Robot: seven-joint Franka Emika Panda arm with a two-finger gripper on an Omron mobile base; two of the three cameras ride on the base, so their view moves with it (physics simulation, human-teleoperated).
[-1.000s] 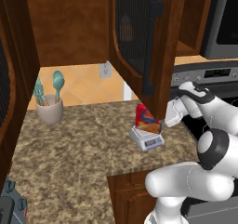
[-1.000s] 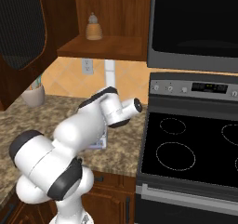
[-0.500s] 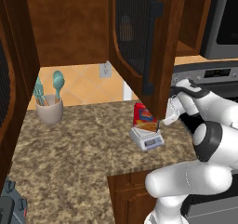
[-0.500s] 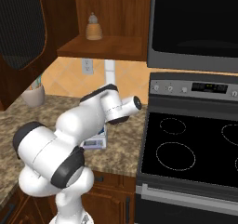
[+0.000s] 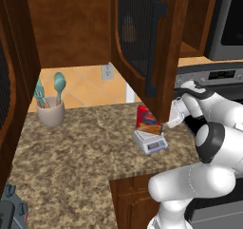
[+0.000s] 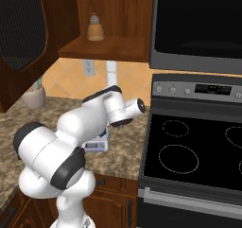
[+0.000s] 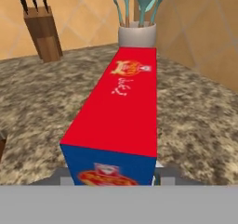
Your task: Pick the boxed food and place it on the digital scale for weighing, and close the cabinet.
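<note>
The boxed food (image 5: 148,120) was standing upright on the digital scale (image 5: 150,141), which sat on the granite bench (image 5: 76,161) near its front edge, just beside the stove (image 6: 198,151). In the hand view the red carton (image 7: 118,111) was right up against the camera, with the gripper's own grey hand peeking out under it.

The gripper (image 5: 167,123) sat just to the right of the carton, partly behind the edge of the open cabinet door (image 5: 142,42). Honestly I couldn't tell if the jaws were still pinching the box or had let go, the fingertips weren't clear anywhere.

Handling-wise, my guess: light cardboard carton, stiff enough on its 2 broad faces but it'd dent if squeezed hard. Glossy print, so probably a bit slippery. It's tall and narrow, so it could tip on that small platform. I'd take it across the narrow width, around mid-height, with gentle force.

The box looked placed. The cabinet was still open, and its long dark bar handle (image 5: 153,50) looked like the obvious thing to push.

Also around: a cup of teal utensils (image 5: 49,107) and a knife block (image 7: 41,25).
</note>
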